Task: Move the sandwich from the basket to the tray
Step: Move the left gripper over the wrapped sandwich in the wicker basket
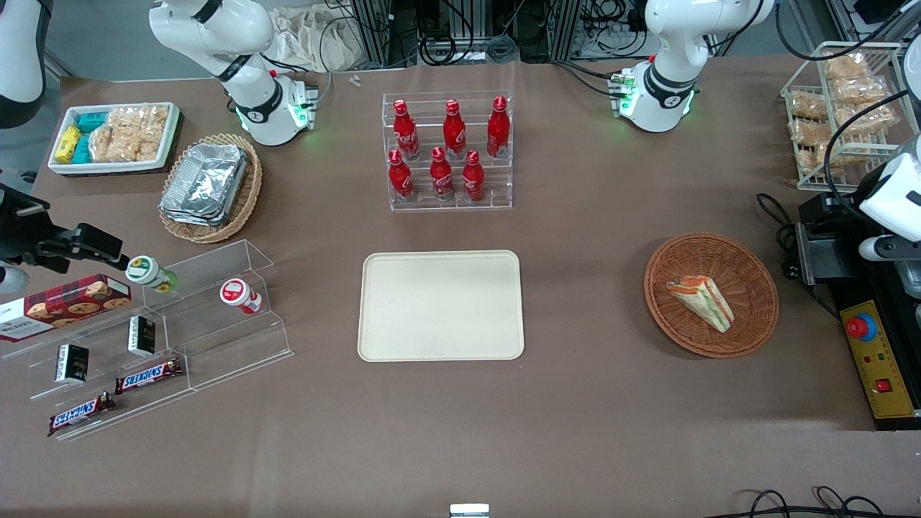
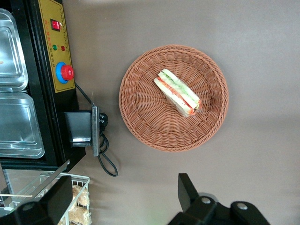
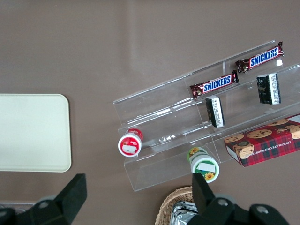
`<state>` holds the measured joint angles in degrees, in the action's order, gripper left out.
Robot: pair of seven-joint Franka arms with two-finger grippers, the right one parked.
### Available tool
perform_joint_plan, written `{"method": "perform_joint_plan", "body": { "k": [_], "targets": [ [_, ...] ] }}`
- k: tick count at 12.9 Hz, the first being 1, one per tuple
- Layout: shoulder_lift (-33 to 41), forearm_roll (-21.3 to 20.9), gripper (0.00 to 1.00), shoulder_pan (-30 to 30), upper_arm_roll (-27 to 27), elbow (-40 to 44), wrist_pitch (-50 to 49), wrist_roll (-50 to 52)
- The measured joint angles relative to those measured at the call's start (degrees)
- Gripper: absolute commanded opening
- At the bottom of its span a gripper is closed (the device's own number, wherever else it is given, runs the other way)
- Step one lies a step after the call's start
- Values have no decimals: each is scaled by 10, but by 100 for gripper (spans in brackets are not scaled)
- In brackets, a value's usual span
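Note:
The sandwich (image 1: 701,302) is a wrapped white wedge with orange and green layers. It lies on its side in the round reddish-brown basket (image 1: 748,273) toward the working arm's end of the table. The wrist view shows the same sandwich (image 2: 178,93) in the middle of the basket (image 2: 140,117). My left gripper (image 2: 124,199) hangs high over bare table beside the basket, well apart from it, open with nothing between its fingers (image 2: 187,192). The cream tray (image 1: 441,306) lies flat and bare at the table's middle.
A black control box with a red button (image 1: 874,360) and a cable (image 1: 781,230) lie beside the basket. A wire rack of snacks (image 1: 842,108) stands farther from the camera. A rack of red bottles (image 1: 450,151) stands past the tray. Acrylic shelves (image 1: 165,338) sit toward the parked arm's end.

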<state>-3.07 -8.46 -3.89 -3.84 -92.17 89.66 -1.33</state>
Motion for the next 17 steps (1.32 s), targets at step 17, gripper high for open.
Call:
{"method": "perform_joint_plan", "body": {
  "k": [17],
  "targets": [
    [-6, 82, 100, 4, 15, -139, 183, 86]
  ]
}}
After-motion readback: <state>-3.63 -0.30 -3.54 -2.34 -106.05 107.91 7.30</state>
